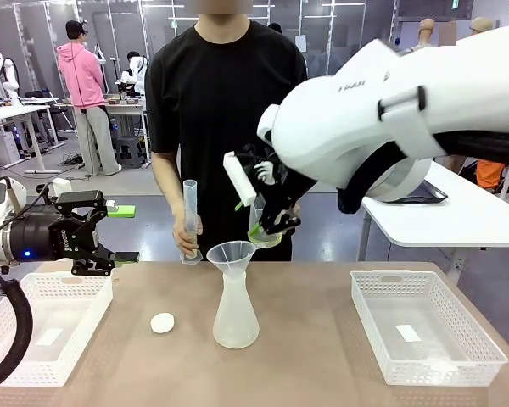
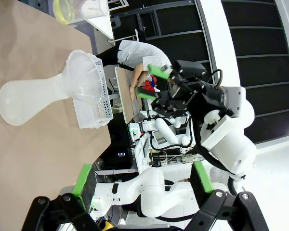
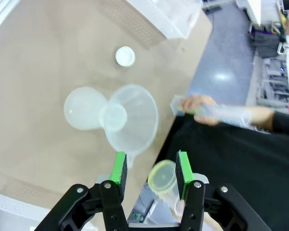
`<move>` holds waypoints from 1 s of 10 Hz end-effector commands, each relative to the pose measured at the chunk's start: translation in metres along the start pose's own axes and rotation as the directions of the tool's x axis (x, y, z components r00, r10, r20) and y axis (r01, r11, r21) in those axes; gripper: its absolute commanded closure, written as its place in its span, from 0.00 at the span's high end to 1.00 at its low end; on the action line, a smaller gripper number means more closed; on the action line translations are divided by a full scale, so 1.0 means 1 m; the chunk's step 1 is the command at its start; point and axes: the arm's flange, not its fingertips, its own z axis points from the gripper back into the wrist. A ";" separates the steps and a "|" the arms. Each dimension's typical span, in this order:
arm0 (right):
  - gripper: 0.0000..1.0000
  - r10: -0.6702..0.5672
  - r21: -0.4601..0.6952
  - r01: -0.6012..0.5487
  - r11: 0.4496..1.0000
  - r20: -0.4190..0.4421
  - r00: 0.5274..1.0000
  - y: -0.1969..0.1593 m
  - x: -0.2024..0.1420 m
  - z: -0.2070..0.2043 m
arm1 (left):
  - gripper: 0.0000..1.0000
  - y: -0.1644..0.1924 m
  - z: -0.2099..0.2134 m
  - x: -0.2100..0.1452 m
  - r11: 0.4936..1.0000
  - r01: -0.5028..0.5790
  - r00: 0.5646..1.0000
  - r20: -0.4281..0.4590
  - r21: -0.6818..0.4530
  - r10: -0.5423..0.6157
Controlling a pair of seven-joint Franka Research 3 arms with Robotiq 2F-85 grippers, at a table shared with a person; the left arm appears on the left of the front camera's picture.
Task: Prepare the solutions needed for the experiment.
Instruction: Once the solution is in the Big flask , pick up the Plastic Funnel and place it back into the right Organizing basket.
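Note:
The solutions show as yellow-green liquid in a small clear beaker [image 1: 263, 236] [image 3: 163, 178] [image 2: 72, 9], just behind and above the funnel [image 1: 231, 253]. The funnel sits in a frosted conical flask [image 1: 236, 318] [image 3: 82, 108] at mid-table. My right gripper [image 1: 271, 222] [image 3: 151, 168] [image 2: 151, 83] hovers over the beaker, its jaws partly apart with nothing between the pads. A person's hand holds the beaker. My left gripper [image 1: 123, 233] [image 2: 140, 178] is open and empty over the left tray.
The person across the table holds a clear graduated cylinder [image 1: 189, 222] [image 3: 221, 114] upright. A white round stopper [image 1: 162, 322] [image 3: 125, 56] lies left of the flask. White mesh trays stand at the left [image 1: 47, 326] and right [image 1: 424, 326].

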 end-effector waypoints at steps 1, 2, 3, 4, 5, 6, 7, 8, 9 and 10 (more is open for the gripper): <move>0.53 -0.221 0.008 0.228 0.974 -0.201 0.954 0.003 -0.020 0.027 | 1.00 -0.001 0.002 0.000 1.000 0.005 1.000 0.003 0.001 -0.005; 0.53 -0.408 -0.003 0.417 0.909 -0.210 0.888 0.004 -0.039 0.045 | 1.00 -0.001 0.002 0.000 1.000 0.005 1.000 0.003 0.001 -0.005; 0.53 -0.506 -0.007 0.522 0.853 -0.258 0.823 0.010 -0.056 0.058 | 1.00 -0.001 0.002 0.000 1.000 0.005 1.000 0.003 0.001 -0.005; 0.53 -0.599 -0.006 0.634 0.773 -0.335 0.727 0.019 -0.070 0.071 | 1.00 -0.001 0.002 0.000 1.000 0.005 1.000 0.003 0.001 -0.005; 0.53 -0.682 -0.013 0.736 0.677 -0.387 0.620 0.030 -0.080 0.085 | 1.00 -0.001 0.002 0.000 1.000 0.005 1.000 0.003 0.001 -0.005; 0.53 -0.781 -0.008 0.823 0.568 -0.321 0.536 0.044 -0.091 0.099 | 1.00 -0.001 0.002 0.000 1.000 0.005 1.000 0.003 0.001 -0.005; 0.53 -0.829 0.027 0.865 0.501 -0.272 0.489 0.060 -0.103 0.107 | 1.00 -0.001 0.002 0.000 1.000 0.005 1.000 0.003 0.001 -0.005; 0.53 -0.828 0.029 0.867 0.497 -0.284 0.484 0.073 -0.108 0.111 | 1.00 -0.001 0.002 0.000 1.000 0.005 1.000 0.003 0.001 -0.005; 0.53 -0.655 0.088 0.709 0.700 -0.317 0.686 0.079 -0.097 0.109 | 1.00 -0.001 0.002 0.000 1.000 0.005 1.000 0.003 0.001 -0.005; 0.53 -0.784 0.049 0.843 0.536 -0.342 0.519 0.062 -0.112 0.109 | 1.00 -0.001 0.002 0.000 1.000 0.005 1.000 0.003 0.001 -0.005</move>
